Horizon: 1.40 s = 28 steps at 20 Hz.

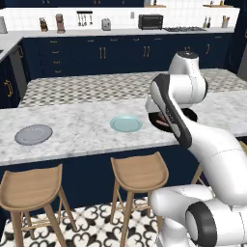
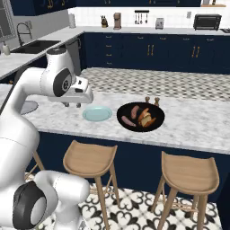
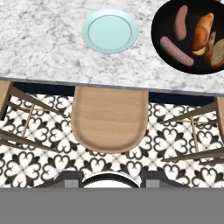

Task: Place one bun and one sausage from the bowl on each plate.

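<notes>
The black bowl [image 2: 140, 126] [image 3: 162, 26] sits on the marble counter, right of the light teal plate [image 2: 97, 113] [image 3: 109, 30] [image 1: 126, 123]. It holds two reddish sausages [image 3: 181, 22] [image 3: 176, 51] and two orange-brown buns [image 3: 202, 33] [image 3: 216, 52]. The grey plate [image 1: 33, 134] lies far left on the counter, bare like the teal one. My gripper [image 2: 74, 105] [image 3: 111, 179] hovers over the counter's front edge, in front of the teal plate. It is open and holds nothing. In the left base view my arm hides most of the bowl.
Wooden stools [image 3: 109, 118] [image 1: 139, 172] [image 2: 189, 172] stand under the counter's front edge on a patterned floor. A second counter run [image 1: 120, 32] with appliances lines the back wall, and a sink [image 2: 33, 46] sits at the far left.
</notes>
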Available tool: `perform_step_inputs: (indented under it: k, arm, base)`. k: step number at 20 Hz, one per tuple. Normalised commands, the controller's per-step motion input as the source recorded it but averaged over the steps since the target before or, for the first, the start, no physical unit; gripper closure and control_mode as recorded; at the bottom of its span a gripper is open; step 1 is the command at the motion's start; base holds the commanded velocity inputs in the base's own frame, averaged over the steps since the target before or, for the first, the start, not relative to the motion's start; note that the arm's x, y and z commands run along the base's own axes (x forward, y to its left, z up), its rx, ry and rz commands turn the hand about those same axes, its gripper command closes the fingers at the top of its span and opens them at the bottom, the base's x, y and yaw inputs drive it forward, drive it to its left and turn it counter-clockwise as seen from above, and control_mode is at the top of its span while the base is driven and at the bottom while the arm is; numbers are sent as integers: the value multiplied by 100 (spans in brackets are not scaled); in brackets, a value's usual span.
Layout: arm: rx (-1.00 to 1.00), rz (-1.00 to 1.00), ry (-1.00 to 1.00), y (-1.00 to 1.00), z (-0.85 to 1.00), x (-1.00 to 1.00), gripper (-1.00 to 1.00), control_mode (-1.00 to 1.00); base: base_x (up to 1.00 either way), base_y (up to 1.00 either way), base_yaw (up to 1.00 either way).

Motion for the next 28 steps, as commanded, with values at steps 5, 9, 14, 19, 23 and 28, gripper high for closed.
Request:
perform_step_inputs:
  k: [5,9,14,19,23,28]
  arm:
    - [0,0,0,0,0,14,-100,100]
    - [0,0,0,0,0,0,-100,100]
    - [0,0,0,0,0,0,-100,100]
    - [0,0,9,-11,0,45,-100,-100]
    - [3,0,20,-59,-20,79,-100,-100]
    - [14,2,54,-88,-67,96,-100,-100]
  base:
    - [24,0,0]
    - [81,0,0]
    - [63,0,0]
    - [28,0,-1]
    - [0,0,0]
    - [0,0,0]
